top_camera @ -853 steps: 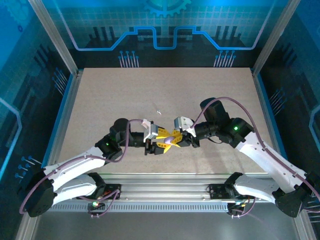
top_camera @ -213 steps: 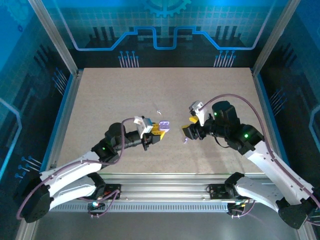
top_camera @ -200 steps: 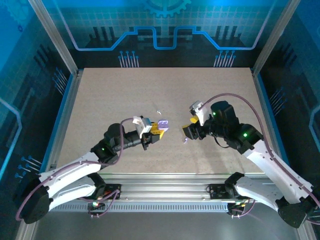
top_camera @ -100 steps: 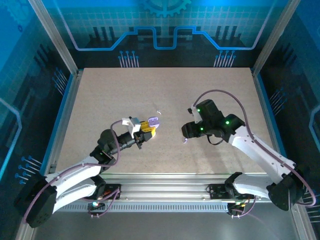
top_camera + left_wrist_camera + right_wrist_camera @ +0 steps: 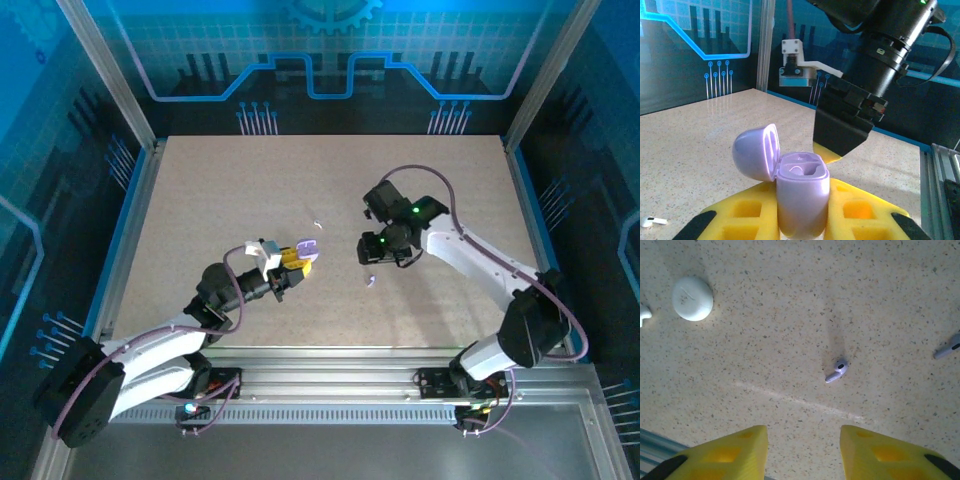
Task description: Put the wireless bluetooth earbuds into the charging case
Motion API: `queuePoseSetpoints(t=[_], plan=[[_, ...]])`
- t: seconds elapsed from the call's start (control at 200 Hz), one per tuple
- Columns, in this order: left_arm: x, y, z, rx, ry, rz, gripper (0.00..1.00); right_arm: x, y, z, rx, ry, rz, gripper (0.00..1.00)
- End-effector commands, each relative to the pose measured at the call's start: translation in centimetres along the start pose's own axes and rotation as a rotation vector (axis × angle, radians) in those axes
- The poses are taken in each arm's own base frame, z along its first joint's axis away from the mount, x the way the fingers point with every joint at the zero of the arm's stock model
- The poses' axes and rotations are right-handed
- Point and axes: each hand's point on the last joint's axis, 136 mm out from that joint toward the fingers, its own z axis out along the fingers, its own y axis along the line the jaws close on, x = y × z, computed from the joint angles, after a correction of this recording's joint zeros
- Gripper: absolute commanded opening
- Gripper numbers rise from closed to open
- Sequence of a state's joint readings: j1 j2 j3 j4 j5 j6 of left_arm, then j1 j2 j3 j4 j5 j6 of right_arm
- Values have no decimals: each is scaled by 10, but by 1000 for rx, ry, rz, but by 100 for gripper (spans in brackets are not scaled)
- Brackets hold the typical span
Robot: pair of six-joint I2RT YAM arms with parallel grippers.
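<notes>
Left gripper (image 5: pixel 292 264) is clamped on the charging case (image 5: pixel 802 200), which is lavender and held upright above the table. Its lid (image 5: pixel 757 152) is flipped back and the interior is exposed. Right gripper (image 5: pixel 802 434) points down, yellow fingers apart, nothing between them.

Target earbud (image 5: pixel 836 371) lies loose on the table (image 5: pixel 790 300), ahead of the fingertips and a little right of the gap's centre line.

Step in hand, as I read it: pick up this bud. To do it well:
- Shift until the bud sits centred in the gap.
- Turn the wrist so the pads close across the stem, not along it.
- Descend until the tips nearly graze the surface.
- Close gently (a bud this small will likely skitter from an off-centre pinch).

A second earbud (image 5: pixel 947 347) lies near the right edge; leave it for later. Hold the case level and steady for the insertion.
</notes>
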State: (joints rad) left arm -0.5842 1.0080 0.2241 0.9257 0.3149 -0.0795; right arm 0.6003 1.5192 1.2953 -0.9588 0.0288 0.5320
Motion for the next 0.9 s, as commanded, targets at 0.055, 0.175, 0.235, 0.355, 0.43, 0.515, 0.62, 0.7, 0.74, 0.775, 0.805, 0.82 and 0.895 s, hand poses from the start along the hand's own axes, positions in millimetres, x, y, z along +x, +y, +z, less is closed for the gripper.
queuePoseSetpoints(t=[0.055,0.175,0.235,0.355,0.43,0.515,0.62,0.7,0.74,0.775,0.805,0.82,0.895], plan=[[-10,-6,-2,31,-31,27,20,6,-5,8,110,90,18,39],[-9,-6,-3,30,-27,31,20,6,-12,22,167,135,10,38],[-9,-5,-3,25,-26,33,20,9,-20,28,206,175,34,38],[-9,-4,-3,16,-23,36,21,10,-32,41,248,208,111,39],[-9,-4,-3,15,-22,38,21,8,-36,49,231,209,160,39],[-9,-3,-3,14,-18,38,21,8,-39,59,218,217,192,38],[-8,-2,-3,7,-15,37,21,11,-38,71,199,243,198,38],[-7,-2,-2,7,-11,35,21,12,-38,78,200,263,199,38],[-7,-2,-2,7,-11,36,21,13,-39,81,202,271,204,37],[-7,-2,-2,8,-9,37,21,13,-40,84,203,276,211,38],[-6,-1,-2,7,-8,38,21,13,-39,86,201,278,218,38],[-6,-1,-2,7,-7,37,21,13,-40,87,199,279,222,38],[-7,-1,-2,7,-9,40,21,14,-40,91,193,282,245,38]])
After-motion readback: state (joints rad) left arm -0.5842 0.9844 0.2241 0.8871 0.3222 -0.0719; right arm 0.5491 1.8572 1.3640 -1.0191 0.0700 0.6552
